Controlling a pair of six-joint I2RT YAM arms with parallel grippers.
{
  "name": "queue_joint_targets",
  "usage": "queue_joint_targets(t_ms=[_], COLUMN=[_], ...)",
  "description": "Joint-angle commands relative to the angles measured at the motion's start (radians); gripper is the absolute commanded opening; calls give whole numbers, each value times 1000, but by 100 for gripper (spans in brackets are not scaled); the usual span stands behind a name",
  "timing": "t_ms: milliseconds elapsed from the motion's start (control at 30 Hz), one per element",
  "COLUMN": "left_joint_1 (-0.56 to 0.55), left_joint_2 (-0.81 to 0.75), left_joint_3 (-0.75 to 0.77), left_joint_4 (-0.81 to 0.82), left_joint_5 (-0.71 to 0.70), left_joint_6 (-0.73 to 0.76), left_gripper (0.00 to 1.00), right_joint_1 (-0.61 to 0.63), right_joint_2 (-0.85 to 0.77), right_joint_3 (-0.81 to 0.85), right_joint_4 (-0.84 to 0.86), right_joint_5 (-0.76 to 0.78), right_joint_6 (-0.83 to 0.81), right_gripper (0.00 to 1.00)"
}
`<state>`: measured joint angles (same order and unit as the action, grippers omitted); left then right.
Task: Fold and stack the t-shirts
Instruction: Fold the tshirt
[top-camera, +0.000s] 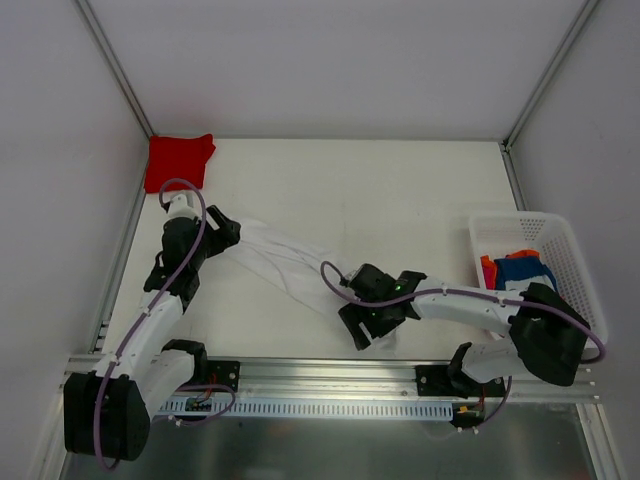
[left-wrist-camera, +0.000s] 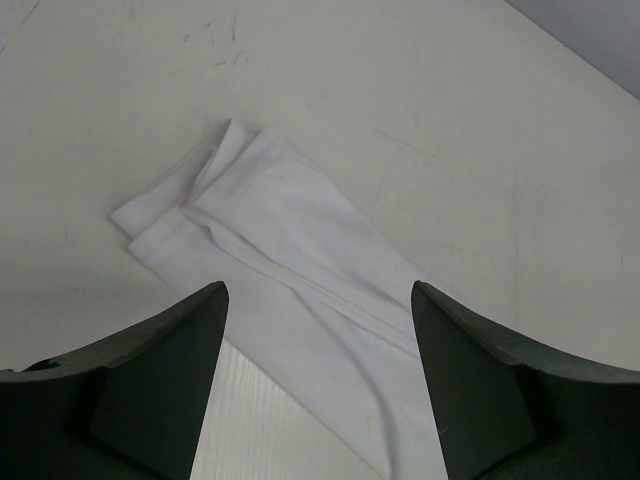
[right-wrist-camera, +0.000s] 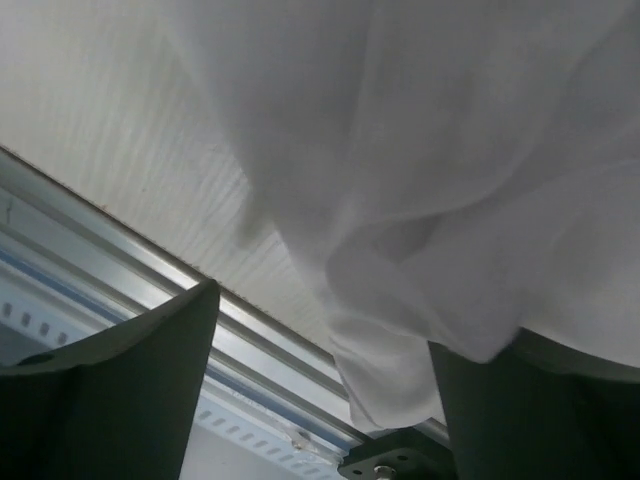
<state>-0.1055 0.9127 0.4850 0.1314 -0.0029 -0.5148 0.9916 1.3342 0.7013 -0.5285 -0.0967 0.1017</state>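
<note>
Sagging, creased, soft white t-shirt

A folded tee lay in the far left corner of the table. A second tee stretched slantwise across the middle, running from the left, farther back, down toward the rail at the near edge on the right. The left gripper hung over its far left end. The right gripper was at its near right end, where cloth hung just above the rail. At the table's right edge stood a basket, well apart from both tees, with more tees lying in its left half.
</note>
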Motion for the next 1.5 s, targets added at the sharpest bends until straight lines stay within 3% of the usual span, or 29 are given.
queue_joint_targets(t_ms=[0,100,433,667,800,900,1167,1267,1467], left_joint_1=[-7,-7,-19,-45,-71,-83,-85,-85,-99], left_joint_2=[-38,-40,-24,-29,-77,-106,-123,-107,-100], left_joint_3=[-3,0,-6,-19,-8,-6,-26,-22,-16], left_joint_4=[5,-1,8,25,24,24,20,22,-21], left_joint_5=[-25,-22,-23,-20,0,35,44,55,3], left_joint_6=[4,6,1,15,38,56,62,50,-14], left_gripper=[74,74,74,74,74,75,74,74,70], right_joint_1=[82,143,295,427,430,430,432,386,259], right_joint_2=[75,95,88,298,326,339,441,416,266], right_joint_3=[21,38,182,551,801,884,831,794,681], right_joint_4=[-24,-42,-171,-494,-559,-544,-527,-479,-363], right_joint_5=[-17,17,75,227,256,209,277,363,377], right_joint_6=[16,49,93,17,-49,-80,-42,1,61], right_gripper=[90,98,98,98,98,98,98,99,96])
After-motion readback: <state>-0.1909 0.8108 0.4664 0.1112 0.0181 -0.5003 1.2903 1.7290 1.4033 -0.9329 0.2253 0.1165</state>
